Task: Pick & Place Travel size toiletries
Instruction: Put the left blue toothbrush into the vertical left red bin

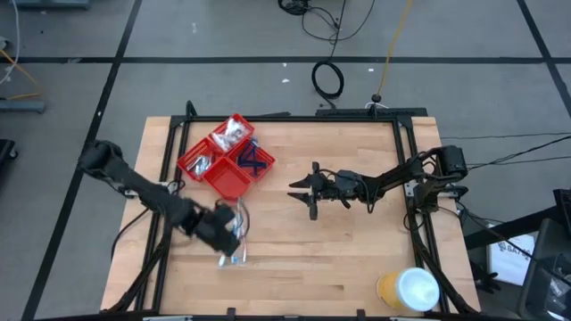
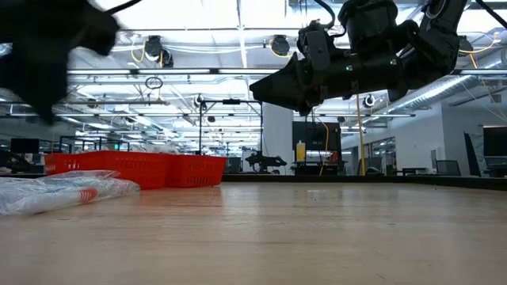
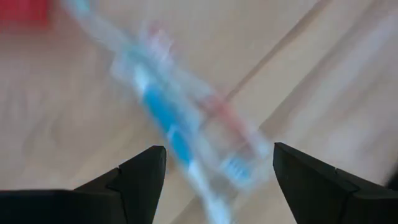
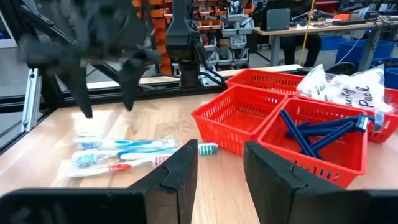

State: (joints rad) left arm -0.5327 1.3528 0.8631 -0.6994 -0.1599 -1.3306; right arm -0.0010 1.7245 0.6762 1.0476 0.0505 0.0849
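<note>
Wood table bears light, slippery bagged toothbrushes (image 4: 118, 155); open, empty left gripper (image 3: 214, 180) should pinch mid-bundle; right gripper (image 1: 312, 189) part-open, empty.

A workshop-like lab: ceiling strip lights (image 2: 238, 75), parts shelving (image 4: 233, 25), workbenches (image 4: 311, 31).

2 black jointed arms; left gripper (image 1: 234, 228) and right gripper (image 1: 303, 192) with dark wedge-shaped fingers (image 4: 174, 171).
</note>
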